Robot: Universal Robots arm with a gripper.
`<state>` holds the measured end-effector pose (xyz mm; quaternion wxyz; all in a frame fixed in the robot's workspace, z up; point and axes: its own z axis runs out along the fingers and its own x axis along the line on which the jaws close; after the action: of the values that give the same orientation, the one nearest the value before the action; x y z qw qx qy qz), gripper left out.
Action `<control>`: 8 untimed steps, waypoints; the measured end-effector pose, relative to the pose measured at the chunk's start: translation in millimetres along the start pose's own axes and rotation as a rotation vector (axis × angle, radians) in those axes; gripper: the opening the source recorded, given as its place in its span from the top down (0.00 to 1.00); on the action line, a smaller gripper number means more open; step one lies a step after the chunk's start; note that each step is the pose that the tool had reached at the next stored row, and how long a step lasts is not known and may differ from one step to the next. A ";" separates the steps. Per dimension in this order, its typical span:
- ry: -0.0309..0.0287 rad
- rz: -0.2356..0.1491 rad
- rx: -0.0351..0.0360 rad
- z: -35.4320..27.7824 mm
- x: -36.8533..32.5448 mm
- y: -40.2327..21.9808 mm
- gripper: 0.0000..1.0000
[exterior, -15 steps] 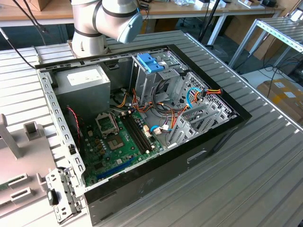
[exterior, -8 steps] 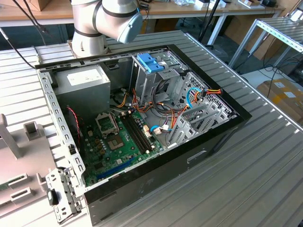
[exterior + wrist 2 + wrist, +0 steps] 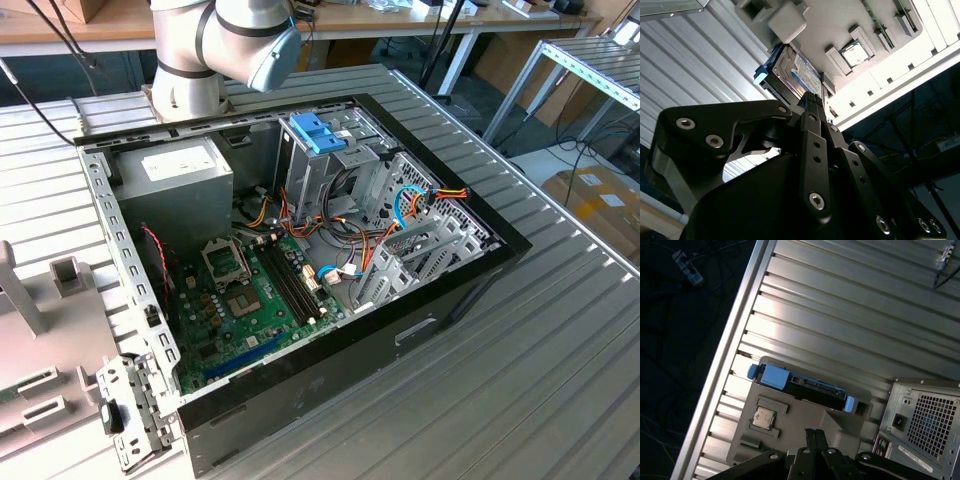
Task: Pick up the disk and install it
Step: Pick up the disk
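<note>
The open computer case (image 3: 350, 390) lies on the ribbed metal bench (image 3: 560, 380), with a grey parts tray (image 3: 45, 340) just beside it, at the exterior view's left. The disk (image 3: 815, 387) stands on its edge in a slot of that tray, not lifted yet. The pincer (image 3: 815, 432) hangs near it, fingers pressed together and holding nothing. Going down like that, it could bump the disk and tip it, not grab it.

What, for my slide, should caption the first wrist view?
Gripper above disk standing on edge, blue-railed, in grey plastic fixture.
</note>
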<state>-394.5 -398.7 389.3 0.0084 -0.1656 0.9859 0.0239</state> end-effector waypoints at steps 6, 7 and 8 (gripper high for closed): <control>0.0013 -0.031 -0.0008 0.0 0.0 0.0 0.89; 0.0015 -0.035 -0.0009 0.0 0.0 0.0 0.89; 0.0018 -0.040 -0.0009 0.0 0.0 0.0 0.89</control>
<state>-394.6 -398.7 389.3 0.0079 -0.1850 0.9824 0.0240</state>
